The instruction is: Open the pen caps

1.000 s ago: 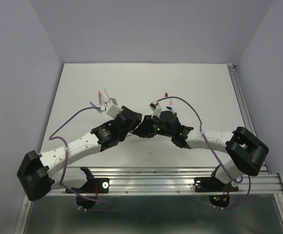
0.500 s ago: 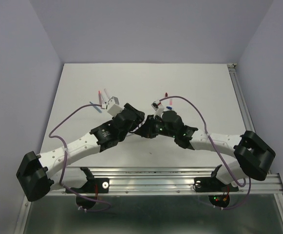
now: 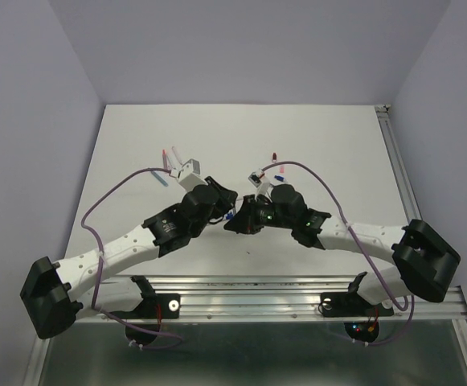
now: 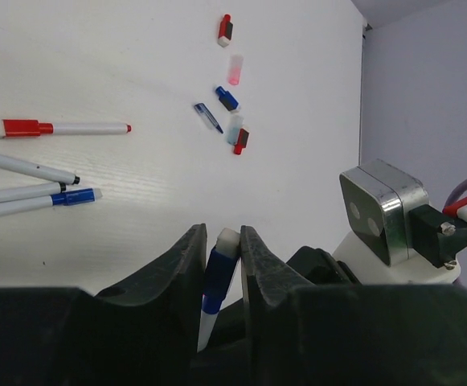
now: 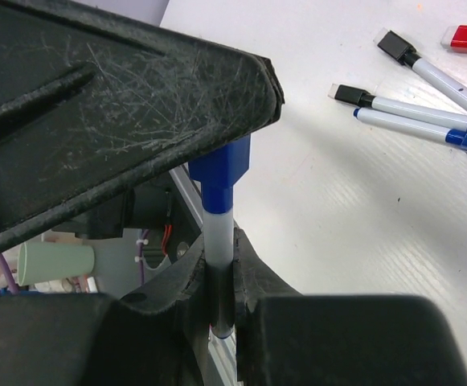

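Both arms meet over the middle of the white surface [image 3: 313, 145], and between them they share one blue pen [image 5: 219, 201]. The left claw [image 4: 221, 245] is drawn in narrow on the held blue cap [image 4: 218, 277], a finger pressed against either side, and the cap's white end pokes out just past the fingertips. The right claw [image 5: 221, 259] is clamped tight on the pen's pale barrel [image 5: 219, 237], just below that cap, so the two claws sit nearly end to end along the pen. In the right wrist view the cap looks seated on the barrel, though the left claw's dark finger covers its upper part; the joint itself can be made out below the finger. Everything else lies flat on the surface and is placed here against the blue pen. Beyond the pen and slightly to its right, in the left wrist view, is a loose scatter of caps: a red cap [image 4: 225, 28] farthest off, then a pale pink cap [image 4: 234, 69], then a loose blue cap [image 4: 227, 98], each apart from the next. Well to the left of the pen lie four pens with caps on, roughly parallel: a red pen [image 4: 56, 128] farthest, two black pens [image 4: 24, 166] in the middle, and a blue pen [image 4: 36, 201] nearest. In the top view the two wrists hide the blue pen almost wholly.
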Tool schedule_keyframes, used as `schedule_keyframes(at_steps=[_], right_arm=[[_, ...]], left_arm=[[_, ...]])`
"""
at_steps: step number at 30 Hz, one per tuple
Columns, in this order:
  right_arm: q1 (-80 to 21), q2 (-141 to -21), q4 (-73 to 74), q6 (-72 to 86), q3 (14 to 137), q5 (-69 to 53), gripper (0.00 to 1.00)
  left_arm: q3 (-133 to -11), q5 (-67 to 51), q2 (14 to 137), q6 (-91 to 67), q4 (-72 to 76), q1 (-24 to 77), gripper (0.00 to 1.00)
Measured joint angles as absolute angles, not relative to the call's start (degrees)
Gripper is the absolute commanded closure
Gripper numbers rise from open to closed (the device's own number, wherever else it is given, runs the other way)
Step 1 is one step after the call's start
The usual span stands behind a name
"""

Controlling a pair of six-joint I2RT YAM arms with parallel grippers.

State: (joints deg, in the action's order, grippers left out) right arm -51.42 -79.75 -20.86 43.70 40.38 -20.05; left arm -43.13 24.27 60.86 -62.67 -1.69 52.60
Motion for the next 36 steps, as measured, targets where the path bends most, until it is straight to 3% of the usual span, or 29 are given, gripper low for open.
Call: schedule_keyframes(at_steps=[11, 16, 21, 22, 25, 28, 34, 36], right_arm=[[-51.29, -78.91, -24.53, 44.80, 36.67, -23.09, 0.99], [-60.40, -74.39, -27.16, 45.71, 29.39, -27.79, 0.99], [-62.24, -70.61, -28.49, 47.44, 25.34, -28.47, 0.99], [-62.24, -70.02, -27.90, 47.66, 25.32, -27.42, 0.99], [-62.06, -68.20, -26.50, 47.59, 25.36, -24.91, 0.99], [-61.67, -67.09, -24.25, 47.33, 25.78, -23.05, 0.99], [-58.54, -67.96, -20.97, 46.13, 28.53, -22.72, 0.99], [-57.63, -68.84, -20.32, 45.56, 29.85, -22.74, 0.99]], left_arm=[[-43.38, 31.48, 63.51, -55.44, 1.19, 53.12, 1.00], [-46.94, 38.22, 69.63, -50.85, 4.69, 39.62, 1.00], [-47.72, 38.54, 70.28, -47.44, 7.03, 36.07, 1.00], [-47.72, 37.04, 70.00, -46.46, 7.31, 35.97, 0.94], [-47.09, 31.81, 68.16, -44.25, 7.73, 35.97, 0.63], [-44.01, 23.99, 62.50, -42.37, 8.21, 35.92, 0.46], [-35.81, 5.45, 52.90, -40.58, 11.49, 36.38, 0.28], [-33.67, 0.89, 51.77, -40.25, 11.68, 37.04, 0.27]])
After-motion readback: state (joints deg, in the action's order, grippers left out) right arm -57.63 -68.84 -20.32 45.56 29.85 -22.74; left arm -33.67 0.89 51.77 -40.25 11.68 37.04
